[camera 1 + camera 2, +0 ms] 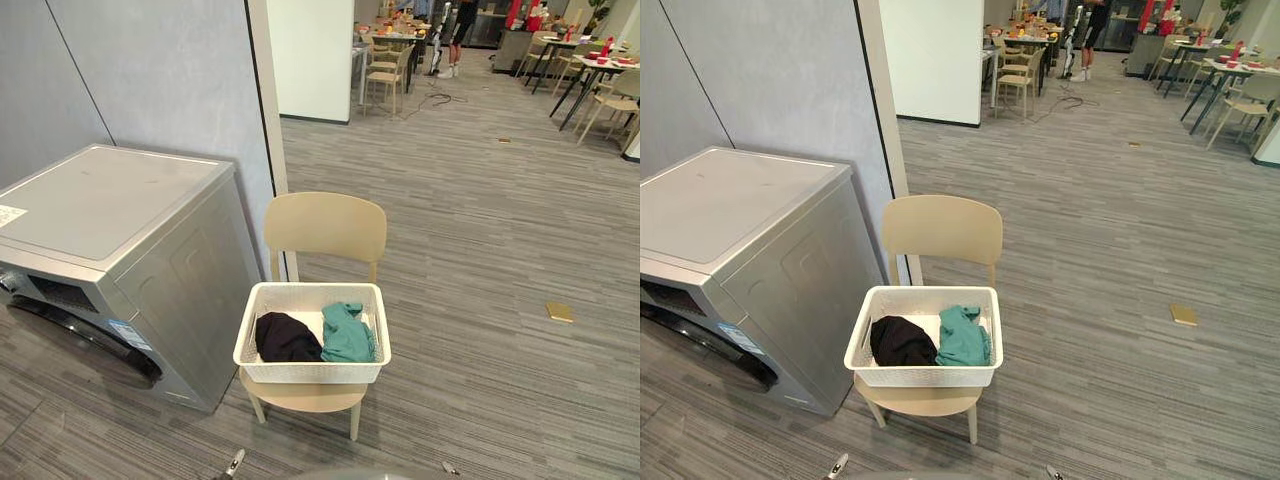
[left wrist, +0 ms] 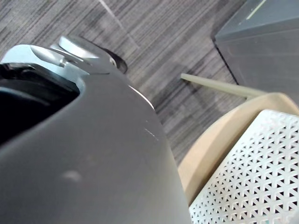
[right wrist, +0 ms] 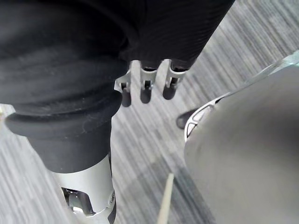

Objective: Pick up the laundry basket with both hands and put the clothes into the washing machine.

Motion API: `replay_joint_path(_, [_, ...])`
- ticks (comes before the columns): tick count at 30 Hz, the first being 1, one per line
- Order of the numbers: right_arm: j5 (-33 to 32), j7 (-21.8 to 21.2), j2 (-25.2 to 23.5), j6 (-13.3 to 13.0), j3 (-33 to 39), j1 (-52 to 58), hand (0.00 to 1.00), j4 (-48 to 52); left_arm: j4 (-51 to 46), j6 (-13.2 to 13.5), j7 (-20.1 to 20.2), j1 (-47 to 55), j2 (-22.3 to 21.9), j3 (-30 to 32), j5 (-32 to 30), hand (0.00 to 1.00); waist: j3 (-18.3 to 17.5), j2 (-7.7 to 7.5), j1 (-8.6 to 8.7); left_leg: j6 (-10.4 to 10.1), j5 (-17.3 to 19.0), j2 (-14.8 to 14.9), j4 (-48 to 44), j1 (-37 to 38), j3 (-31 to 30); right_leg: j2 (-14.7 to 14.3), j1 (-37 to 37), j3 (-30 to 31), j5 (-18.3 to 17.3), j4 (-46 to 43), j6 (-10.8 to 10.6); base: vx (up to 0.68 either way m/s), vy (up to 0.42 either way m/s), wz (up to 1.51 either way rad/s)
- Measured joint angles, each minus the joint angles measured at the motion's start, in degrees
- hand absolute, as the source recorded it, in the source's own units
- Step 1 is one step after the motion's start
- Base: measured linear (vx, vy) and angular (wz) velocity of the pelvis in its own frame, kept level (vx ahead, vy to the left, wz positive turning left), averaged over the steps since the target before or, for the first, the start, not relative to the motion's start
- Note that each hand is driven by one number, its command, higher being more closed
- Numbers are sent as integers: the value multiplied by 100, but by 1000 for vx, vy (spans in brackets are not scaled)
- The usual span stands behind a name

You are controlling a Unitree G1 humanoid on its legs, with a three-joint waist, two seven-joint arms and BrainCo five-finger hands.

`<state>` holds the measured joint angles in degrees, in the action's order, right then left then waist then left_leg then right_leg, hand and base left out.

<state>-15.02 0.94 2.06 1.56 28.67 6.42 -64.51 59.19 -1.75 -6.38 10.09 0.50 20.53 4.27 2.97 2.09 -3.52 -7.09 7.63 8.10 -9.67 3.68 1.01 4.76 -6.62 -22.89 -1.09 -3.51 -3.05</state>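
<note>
The basket (image 1: 312, 372) sits on the chair (image 1: 325, 225) just beside the washer (image 1: 110, 210), with a black cloth (image 1: 285, 338) and a teal cloth (image 1: 348, 333) inside. The right hand (image 3: 145, 84) hangs with straight fingers and holds nothing. Of the left hand (image 1: 234, 462), I cannot tell.

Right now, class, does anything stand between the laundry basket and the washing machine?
Nothing visible does. The laundry basket sits on a chair close beside the washing machine, with only floor between them.
</note>
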Motion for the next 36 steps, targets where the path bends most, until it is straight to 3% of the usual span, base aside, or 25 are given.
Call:
replay_joint_path(3, [121, 9, 122, -3, -522, -369, 0, -109, -96, 140, -12, -227, 62, -393, 55, 0, 96, 148, -14, 69, -130, -61, -272, -810, -539, -6, 372, -455, 2, -37, 50, -64, -32, 75])
replay_joint_path(5, [153, 27, 212, -19, -678, -719, 0, -98, -260, 221, -22, -396, 17, -521, 174, 0, 433, 174, -51, 48, -511, -143, -46, -1042, -838, 84, 618, -802, -27, -203, 120, -81, -63, 90])
replay_joint_path(7, [159, 65, 313, -44, -809, -1122, 0, 7, -488, 258, -95, -416, -108, -516, 187, 0, 686, 304, -77, 34, -1439, -328, 605, -1403, -1097, 464, 1209, -1284, -271, -904, 232, -169, -46, 117])
replay_joint_path(8, [160, 73, 325, -54, -843, -1198, 0, 53, -515, 270, -135, -409, -126, -519, 190, 0, 708, 296, -67, -6, -1855, -374, 937, -1436, -1135, 629, 1311, -1427, -294, -948, 289, -182, -51, 131])
replay_joint_path(9, [165, 139, 267, -99, -832, -1360, 0, 75, -517, 298, -147, -428, -90, -412, 191, 0, 785, 187, -90, 111, -1690, -410, 539, -1623, -711, 878, 1418, -1752, -235, -944, 400, -103, -58, 104])
replay_joint_path(11, [165, 158, 265, -140, -811, -1382, 0, 150, -447, 282, -157, -395, -97, -328, 187, 0, 786, 183, -98, 383, -964, -299, -587, -1717, -188, 1100, 1390, -2013, -234, -1088, 409, -74, -61, 91])
replay_joint_path(12, [164, 159, 269, -147, -769, -1384, 0, 206, -401, 303, -152, -277, -101, -251, 178, 0, 784, 177, -107, 411, -647, -115, -1188, -1614, -11, 1228, 1341, -2157, -232, -1156, 405, -144, 21, 73])
replay_joint_path(14, [163, 160, 298, -156, -642, -1341, 0, 175, -69, 309, -143, -200, -63, -129, 167, 0, 783, 177, -24, 410, -544, 427, -1739, -1363, 262, 1411, 1282, -2407, -198, -1287, 351, -122, 145, 71])
replay_joint_path(16, [162, 173, 363, -147, -489, -1249, 0, 125, 116, 223, -136, -216, -65, 11, 123, 0, 781, 178, 7, 425, -628, 856, -1459, -1047, 637, 1616, 1283, -2596, -117, -1417, 220, -57, 308, 84])
replay_joint_path(17, [164, 169, 412, -108, -398, -1180, 0, 41, 141, 199, -140, -218, -91, 36, 38, 0, 736, 253, 101, 302, -784, 956, -899, -764, 830, 1800, 1284, -2747, -60, -1549, 113, -46, 392, 94])
replay_joint_path(18, [162, 175, 445, -98, -351, -1150, 0, 9, 141, 190, -130, -218, -80, 32, -42, 0, 732, 221, 131, 217, -717, 859, -675, -697, 945, 1860, 1265, -2814, -9, -1535, 51, -59, 389, 129])
replay_joint_path(19, [163, 161, 350, -57, -296, -1067, 0, -59, 134, 159, -130, -219, -14, -2, -189, 0, 701, 142, 252, -7, -582, 683, -231, -678, 1120, 1953, 1148, -3020, 249, -1306, -34, -79, 363, 114])
replay_joint_path(21, [161, 176, 312, -53, -193, -1035, 0, -152, 119, 136, -126, -222, 3, -65, -277, 0, 698, 151, 255, -303, -379, 549, 139, -518, 1056, 1966, 960, -3220, 469, -1123, -120, -92, 357, 85])
replay_joint_path(22, [160, 173, 267, -28, -156, -1045, 0, -172, 116, 95, -116, -233, 111, -230, -285, 0, 665, 43, 239, -335, -347, 377, 255, -467, 981, 2098, 866, -3248, 587, -1076, -127, -101, 332, 59])
replay_joint_path(24, [160, 160, 208, 3, -167, -1004, 0, -186, 114, 96, -113, -209, 241, -493, -296, 0, 601, -80, 228, -259, -306, 147, 193, -363, 860, 2267, 661, -3126, 684, -1024, -190, -104, 288, 49])
replay_joint_path(27, [170, 151, 262, 2, -271, -880, 0, -166, 89, 154, -111, -200, 254, -740, -335, 0, 524, -37, 97, -51, -1, -56, -156, -335, 808, 2546, 464, -3022, 699, -1183, -161, -128, 148, 12])
replay_joint_path(28, [202, 142, 319, 7, -274, -882, 0, -156, 95, 191, -103, -187, 271, -791, -356, 0, 544, -66, 110, 43, 99, -162, -350, -412, 708, 2709, 443, -3032, 605, -1344, -78, -158, 134, 40])
replay_joint_path(29, [215, 152, 348, -11, -260, -864, 0, -136, 98, 204, -95, -180, 316, -882, -413, 0, 560, -19, 138, 141, 168, -260, -454, -419, 569, 2792, 423, -2826, 317, -1489, 189, -127, 98, 54])
replay_joint_path(30, [208, 158, 380, -16, -218, -820, 0, -140, 110, 205, -76, -173, 300, -911, -461, 0, 572, 30, 149, 175, 206, -280, -505, -405, 475, 2733, 428, -2567, 88, -1538, 364, -110, 86, 88])
replay_joint_path(31, [207, 160, 457, -2, -137, -729, 0, -146, 113, 215, -9, -136, 302, -949, -520, 0, 586, 72, 188, 187, 228, -331, -547, -368, 262, 2487, 471, -1858, -284, -1553, 755, -87, 71, 87])
replay_joint_path(32, [200, 154, 465, 2, -138, -697, 0, -152, 115, 221, 10, -107, 321, -973, -527, 0, 587, 65, 222, 192, 224, -363, -559, -369, 126, 2319, 498, -1417, -486, -1557, 807, -83, 89, 121])
replay_joint_path(33, [161, 141, 401, 11, -136, -642, 0, -157, 166, 212, 15, -53, 370, -974, -541, 0, 590, -13, 275, 235, 197, -435, -560, -377, -112, 1941, 569, -521, -836, -1562, 990, -50, 76, 116])
replay_joint_path(34, [130, 126, 250, 7, -163, -583, 0, -153, 217, 200, 22, 26, 443, -916, -547, 0, 588, -167, 269, 281, 165, -513, -567, -406, -235, 1676, 712, 298, -1127, -1704, 1286, -32, 64, 118])
replay_joint_path(36, [-28, 63, -112, 6, -155, -529, 0, -146, 223, 124, 24, 175, 636, -849, -610, 0, 655, -582, 243, 368, 223, -673, -918, -597, -237, 1563, 920, 1098, -1192, -2130, 1108, 5, -12, 89])
